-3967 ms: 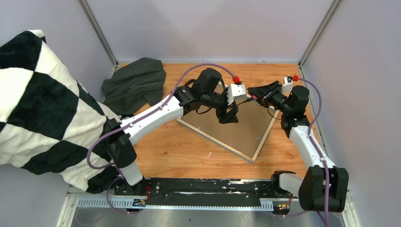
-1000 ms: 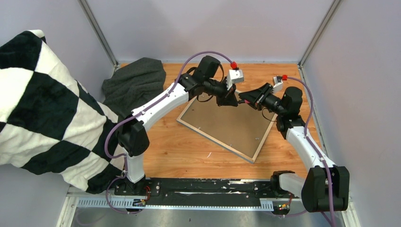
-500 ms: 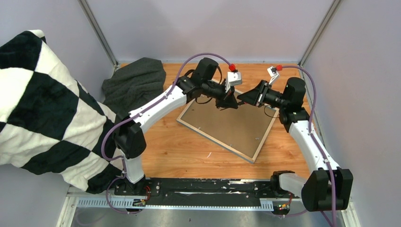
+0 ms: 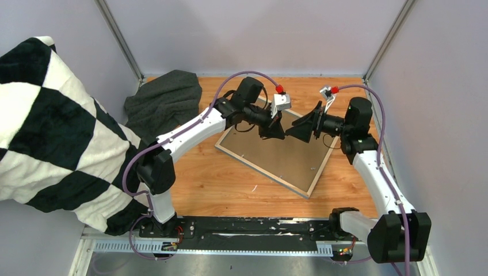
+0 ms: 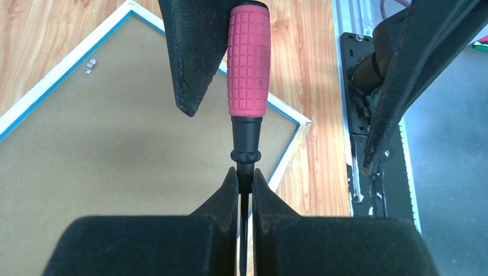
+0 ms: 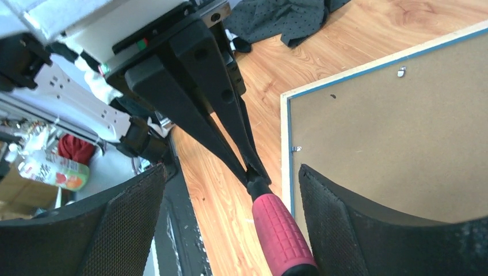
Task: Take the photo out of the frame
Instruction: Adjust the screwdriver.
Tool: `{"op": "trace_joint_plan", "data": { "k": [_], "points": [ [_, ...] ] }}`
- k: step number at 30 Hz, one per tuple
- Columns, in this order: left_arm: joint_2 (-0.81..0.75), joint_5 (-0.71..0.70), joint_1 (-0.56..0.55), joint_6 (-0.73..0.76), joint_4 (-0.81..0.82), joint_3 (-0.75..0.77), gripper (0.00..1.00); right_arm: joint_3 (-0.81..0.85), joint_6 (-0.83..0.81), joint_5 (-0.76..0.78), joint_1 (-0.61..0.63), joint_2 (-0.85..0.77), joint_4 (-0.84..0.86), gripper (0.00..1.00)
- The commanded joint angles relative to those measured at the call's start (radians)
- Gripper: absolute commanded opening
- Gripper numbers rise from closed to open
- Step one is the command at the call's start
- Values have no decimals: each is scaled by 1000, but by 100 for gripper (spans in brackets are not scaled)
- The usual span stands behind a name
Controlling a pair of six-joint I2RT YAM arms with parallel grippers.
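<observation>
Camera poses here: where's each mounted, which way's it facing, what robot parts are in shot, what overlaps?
Top external: high behind the bases, looking down; left arm and right arm in full, face-down frame under their tips.
Left wrist: on the left arm, looking along its shut left pincer, clamping the red-handled tool.
Right wrist: on the right arm, facing the left pincer; open right pincer flanks the handle.
Shared: both wrist views show the tool, the opposite pincer, the backing board.

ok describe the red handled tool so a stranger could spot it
A picture frame lies face down on the wooden table, brown backing board up. Above its far half the two hands meet: the left hand is shut on the tool's thin dark shaft, the open right hand flanks its handle. Only it has a gridded pinkish-red grip.
</observation>
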Motion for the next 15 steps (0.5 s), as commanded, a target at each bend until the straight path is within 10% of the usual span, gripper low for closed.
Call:
{"op": "trace_joint_plan", "data": {
  "k": [1, 6, 15],
  "points": [
    [-54, 48, 5, -20, 22, -21, 0, 37, -313, -108, 15, -13, -155, 85],
    [-47, 109, 6, -19, 3, -26, 0, 59, -622, -129, 15, -15, -321, 84],
    [-30, 172, 6, 29, -69, -22, 0, 93, -639, -229, 16, 55, -318, 77]
  ]
}}
